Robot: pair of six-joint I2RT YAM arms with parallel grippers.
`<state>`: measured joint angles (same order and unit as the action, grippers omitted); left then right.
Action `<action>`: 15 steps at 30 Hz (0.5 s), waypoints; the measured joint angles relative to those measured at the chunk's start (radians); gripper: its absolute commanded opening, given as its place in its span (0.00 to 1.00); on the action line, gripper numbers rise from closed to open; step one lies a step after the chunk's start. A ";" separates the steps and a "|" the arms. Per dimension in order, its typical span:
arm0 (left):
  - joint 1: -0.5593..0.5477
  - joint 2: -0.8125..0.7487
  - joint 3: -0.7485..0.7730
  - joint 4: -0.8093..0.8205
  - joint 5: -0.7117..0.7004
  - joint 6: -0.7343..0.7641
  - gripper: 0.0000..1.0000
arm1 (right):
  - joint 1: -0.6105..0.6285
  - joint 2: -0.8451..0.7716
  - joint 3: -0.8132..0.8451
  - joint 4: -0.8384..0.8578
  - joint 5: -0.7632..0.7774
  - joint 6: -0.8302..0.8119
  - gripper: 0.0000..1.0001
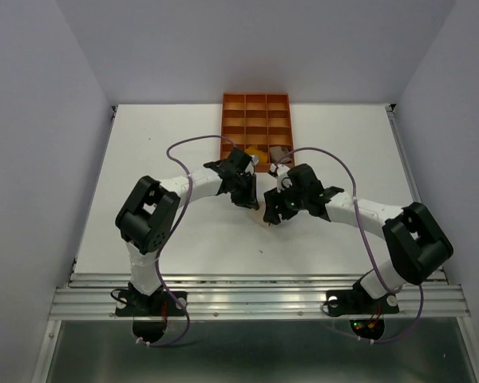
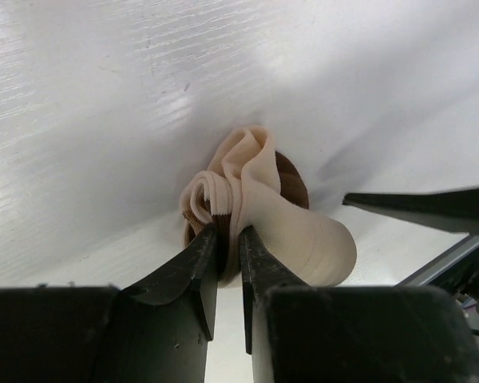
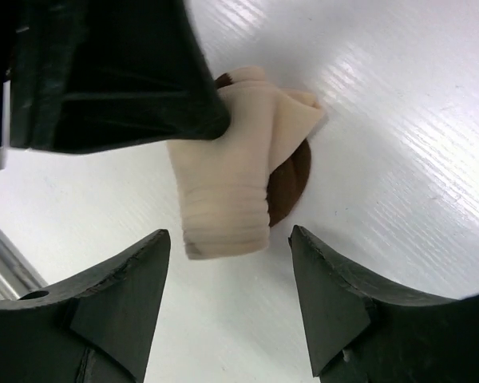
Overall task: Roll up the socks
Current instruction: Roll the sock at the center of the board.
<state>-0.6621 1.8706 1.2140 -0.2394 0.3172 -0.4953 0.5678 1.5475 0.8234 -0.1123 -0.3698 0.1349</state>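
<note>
A brown-and-cream sock (image 2: 295, 231), rolled into a loose bundle, lies on the white table. My left gripper (image 2: 227, 231) is shut on a fold at the roll's near edge, with the cream cuff curling off to the right. In the right wrist view the same sock (image 3: 231, 183) lies just ahead of my right gripper (image 3: 230, 231), which is open. Its fingertips stand either side of the cuff's end and touch nothing. From above, the left gripper (image 1: 246, 198) and the right gripper (image 1: 273, 214) meet at mid-table and hide part of the sock.
The orange tray (image 1: 255, 112) with square compartments stands at the table's far edge. A mustard bundle (image 1: 257, 152) and a greyish one (image 1: 280, 151) sit in its nearest compartments. The left gripper's black body (image 3: 104, 72) hangs close over the sock.
</note>
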 measured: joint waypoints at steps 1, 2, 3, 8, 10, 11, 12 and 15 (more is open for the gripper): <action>-0.002 0.002 0.009 -0.014 -0.008 0.000 0.00 | 0.020 -0.018 -0.003 -0.008 0.024 -0.010 0.69; -0.005 0.004 0.019 -0.032 -0.018 0.000 0.00 | 0.050 -0.037 -0.006 -0.013 0.057 -0.025 0.69; -0.006 0.006 0.026 -0.044 -0.025 0.000 0.00 | 0.072 -0.050 -0.011 -0.014 0.081 -0.037 0.69; -0.011 0.017 0.060 -0.102 -0.045 0.002 0.00 | 0.180 -0.114 -0.031 -0.014 0.179 -0.098 0.69; -0.012 0.022 0.068 -0.117 -0.045 0.003 0.00 | 0.195 -0.136 -0.038 -0.014 0.207 -0.122 0.69; -0.013 0.025 0.075 -0.126 -0.045 0.005 0.00 | 0.197 -0.142 -0.039 -0.014 0.217 -0.132 0.69; -0.014 0.028 0.081 -0.137 -0.046 0.008 0.00 | 0.203 -0.149 -0.039 -0.011 0.228 -0.142 0.69; -0.017 0.034 0.095 -0.155 -0.050 0.013 0.00 | 0.220 -0.160 -0.039 -0.008 0.271 -0.173 0.69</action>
<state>-0.6792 1.9049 1.3094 -0.3946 0.2668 -0.4828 0.7879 1.3872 0.7849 -0.1200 -0.0986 -0.0383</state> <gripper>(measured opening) 0.243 0.691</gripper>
